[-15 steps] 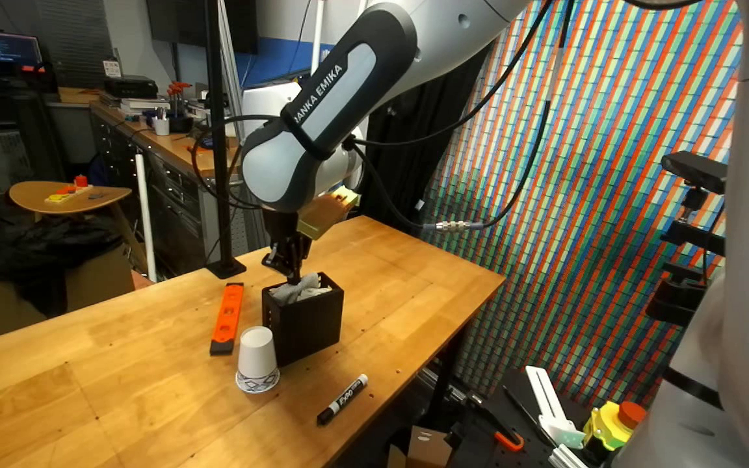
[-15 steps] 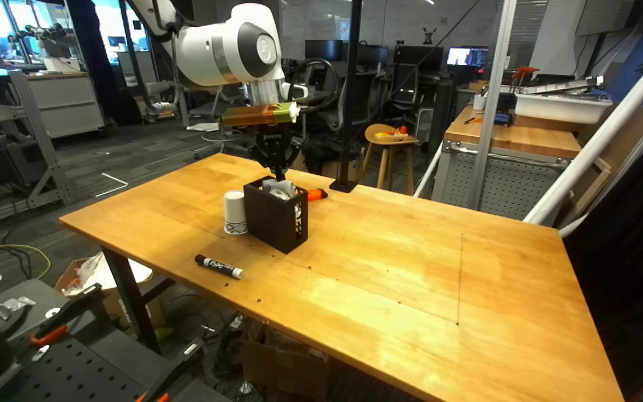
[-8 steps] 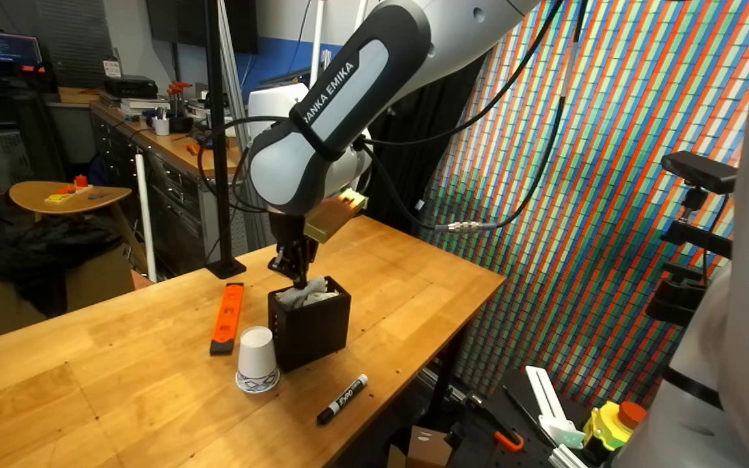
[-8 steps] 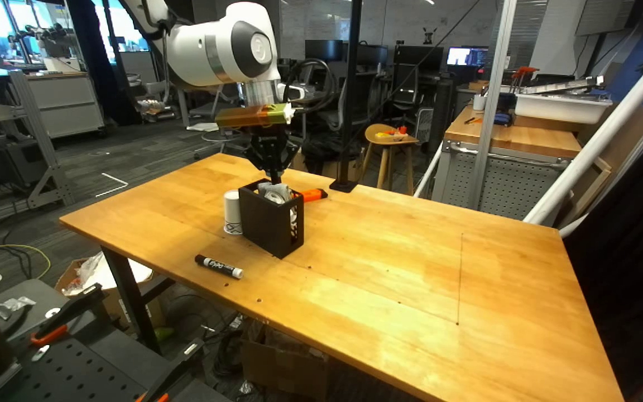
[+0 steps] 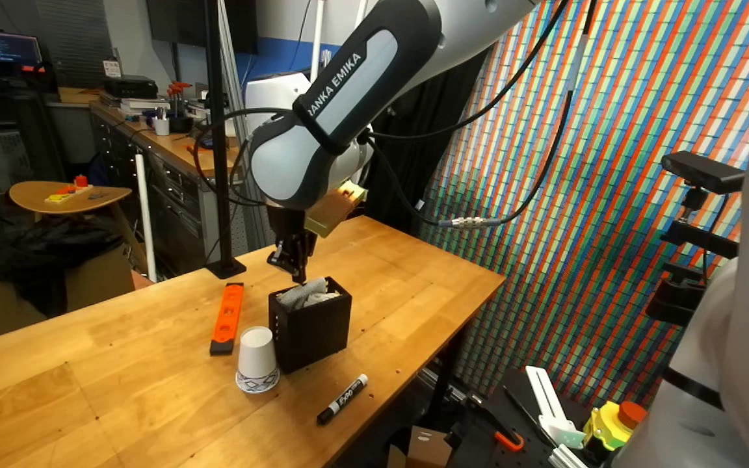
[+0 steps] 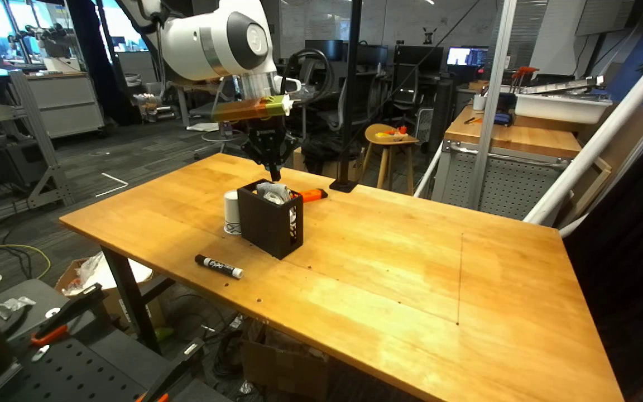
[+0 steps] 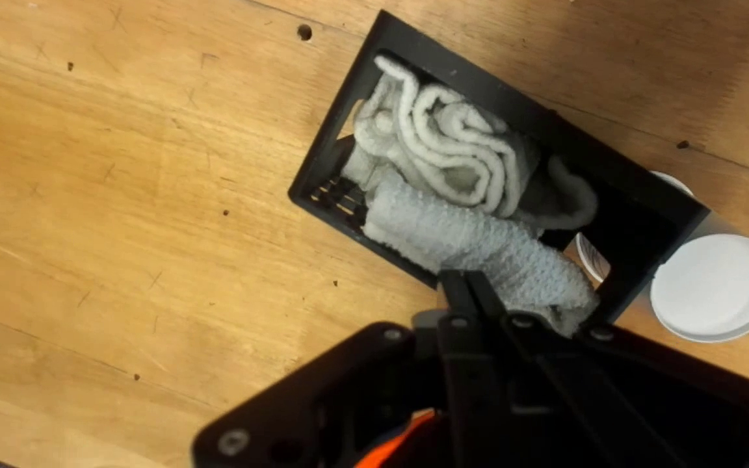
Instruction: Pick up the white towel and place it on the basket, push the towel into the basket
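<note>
Towel (image 7: 459, 227), off-white: lodged inside the basket (image 5: 313, 335), top folds bulging near the rim. Claw (image 7: 465, 276): clenched, nothing grasped; tips shown just above the towel, near one long wall; contact cannot be confirmed.

Hazards, largest first. Basket: could be slid or tipped, should a push be applied off-centre, so near that wall. Towel: could be sprung back up when pressure is lifted, owing to its thick, rolled folds. Cup (image 5: 257, 361): could be toppled by a shoved basket, being stood just beside it. Claw tips: could be jammed on the rim if brought down slightly astray.

Views compared, same order. Towel: looped folds, massed away from the cup's end, fully disclosed by the wrist view alone. Cup: patterned band plainly shown in both exterior views; glimpsed in the wrist view through the basket's end opening. Marker (image 5: 342, 400): recorded on the table (image 5: 153, 364) in both exterior views, not found in the wrist view.
</note>
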Tool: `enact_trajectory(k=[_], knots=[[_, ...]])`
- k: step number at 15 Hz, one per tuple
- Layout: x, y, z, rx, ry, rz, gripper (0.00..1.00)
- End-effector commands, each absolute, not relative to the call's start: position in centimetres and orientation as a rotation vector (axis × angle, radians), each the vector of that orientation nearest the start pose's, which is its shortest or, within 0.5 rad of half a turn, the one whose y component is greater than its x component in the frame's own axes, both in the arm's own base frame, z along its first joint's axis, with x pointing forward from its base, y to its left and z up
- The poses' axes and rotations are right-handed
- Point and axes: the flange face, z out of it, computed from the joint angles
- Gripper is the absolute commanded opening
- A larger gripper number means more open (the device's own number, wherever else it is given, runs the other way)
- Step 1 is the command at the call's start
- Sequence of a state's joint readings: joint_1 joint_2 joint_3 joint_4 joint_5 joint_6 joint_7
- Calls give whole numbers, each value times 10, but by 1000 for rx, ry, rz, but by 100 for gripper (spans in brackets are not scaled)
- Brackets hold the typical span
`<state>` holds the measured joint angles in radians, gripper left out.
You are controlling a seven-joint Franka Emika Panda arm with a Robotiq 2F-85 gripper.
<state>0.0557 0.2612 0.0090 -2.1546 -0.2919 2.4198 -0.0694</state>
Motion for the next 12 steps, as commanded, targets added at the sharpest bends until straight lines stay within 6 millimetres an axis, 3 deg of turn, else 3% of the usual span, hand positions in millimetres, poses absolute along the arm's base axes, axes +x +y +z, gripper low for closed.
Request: enact_trajectory(k=[1,12], knots=[[562,35,300,-3310,-616,-64,6],[541,38,269,-3283,-615,38,8]])
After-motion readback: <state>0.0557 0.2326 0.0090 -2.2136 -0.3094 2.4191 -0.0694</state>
